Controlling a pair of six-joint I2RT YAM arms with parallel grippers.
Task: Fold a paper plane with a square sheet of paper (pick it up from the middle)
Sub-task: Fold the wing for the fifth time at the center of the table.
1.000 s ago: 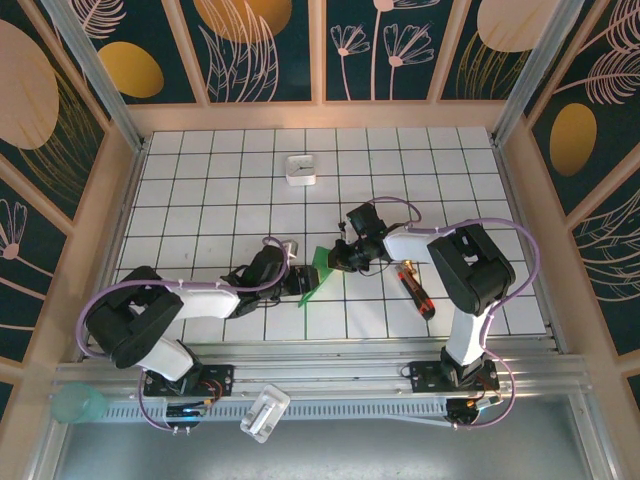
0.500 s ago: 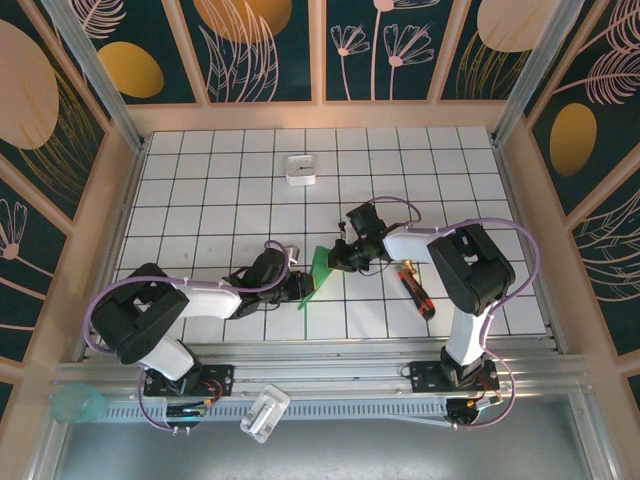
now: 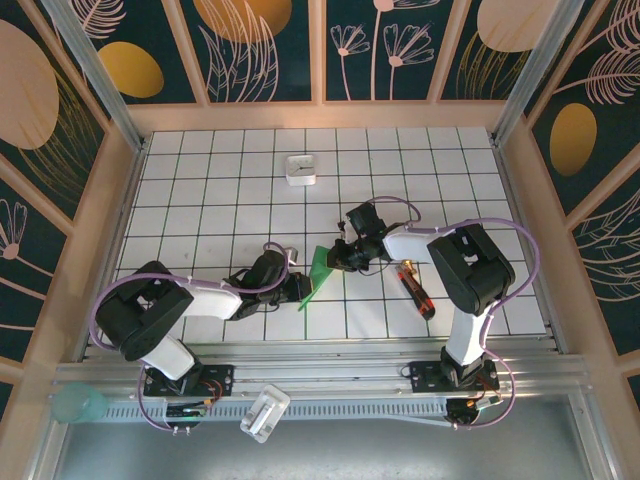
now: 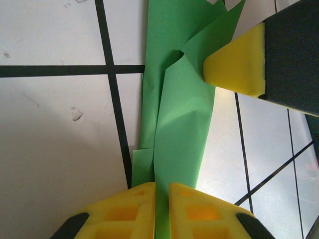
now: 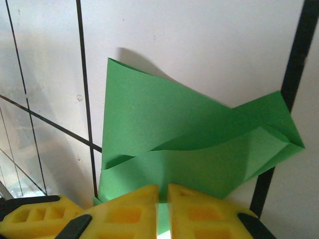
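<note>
Just on the near side of the table's (image 3: 200,190) middle, the green paper (image 3: 318,270) is clamped at opposite ends by the left gripper (image 4: 162,186) and the right gripper (image 5: 163,188), both pinched tight, probably to brace it for another crease.

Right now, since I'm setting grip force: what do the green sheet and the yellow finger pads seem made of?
Green sheet: thin matte paper, judging by sharp creases and soft buckling. Yellow finger pads: matte moulded foam or soft rubber, probably; recessed pockets show, but which material is unclear.
</note>
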